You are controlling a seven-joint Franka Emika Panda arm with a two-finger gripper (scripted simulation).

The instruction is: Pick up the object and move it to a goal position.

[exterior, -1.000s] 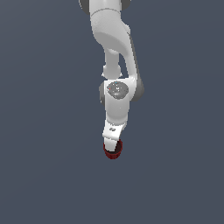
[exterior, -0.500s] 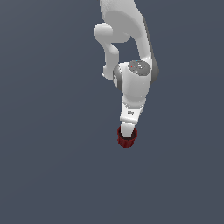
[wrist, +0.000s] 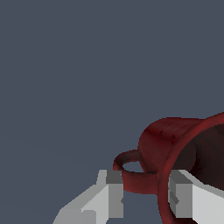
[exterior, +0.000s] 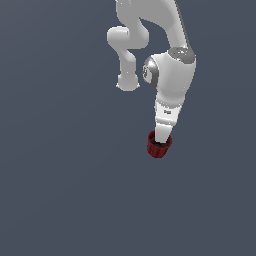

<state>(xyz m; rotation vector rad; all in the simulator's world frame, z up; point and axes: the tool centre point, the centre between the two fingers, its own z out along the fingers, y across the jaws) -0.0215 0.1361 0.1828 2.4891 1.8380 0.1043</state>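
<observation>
arm (exterior: 150, 30): glossy white, rounded tube segments
wrist (exterior: 170, 70): bulbous, grey joint ring, tiny red dot
gripper (wrist: 144, 197): pale grey blocky fingers; a small dark marking, unreadable

- One white robot arm (exterior: 170, 80).
- One tool (exterior: 161, 137) with two fingers (wrist: 114, 192).
- One dark red ribbed cup (exterior: 158, 146) with one handle (wrist: 131, 173).

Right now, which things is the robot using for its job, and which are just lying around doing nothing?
For the job:
- the little red cup, the thing being carried
- the robot's hand, its fingers pinching the cup's wall by the handle loop

Just lying around:
- no loose things in either view, only the plain grey floor
</observation>
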